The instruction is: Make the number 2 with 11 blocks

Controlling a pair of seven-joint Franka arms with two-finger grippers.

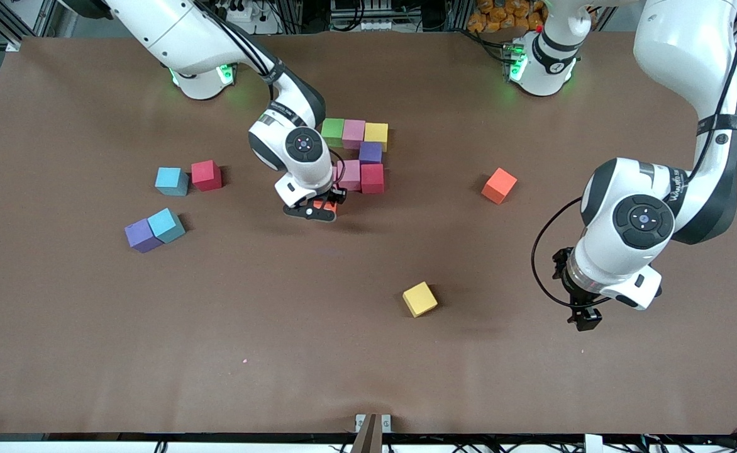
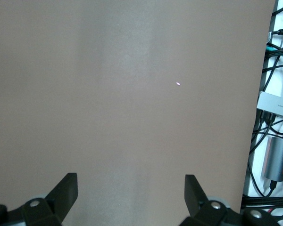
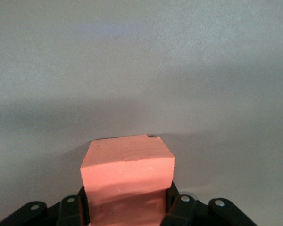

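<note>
Risk for you sits at the half-built number 2 (image 1: 361, 156): your right gripper (image 1: 324, 206), clamped on an orange matte foam cube (image 3: 127, 176), hovers just beside its pink cube (image 1: 349, 174), and a skewed descent could shove it. Your left gripper (image 2: 131, 197) waits, jaws spread, well apart.

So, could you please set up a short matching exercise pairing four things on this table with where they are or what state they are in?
Things:
1. right gripper
2. left gripper
3. loose yellow cube
4. purple cube at the right arm's end of the table

Places or states:
A. touching a light blue cube
B. shut on an orange cube
C. alone, nearest the front camera of all the cubes
D. open, holding nothing, over bare table

Pairs: 1-B, 2-D, 3-C, 4-A
</note>
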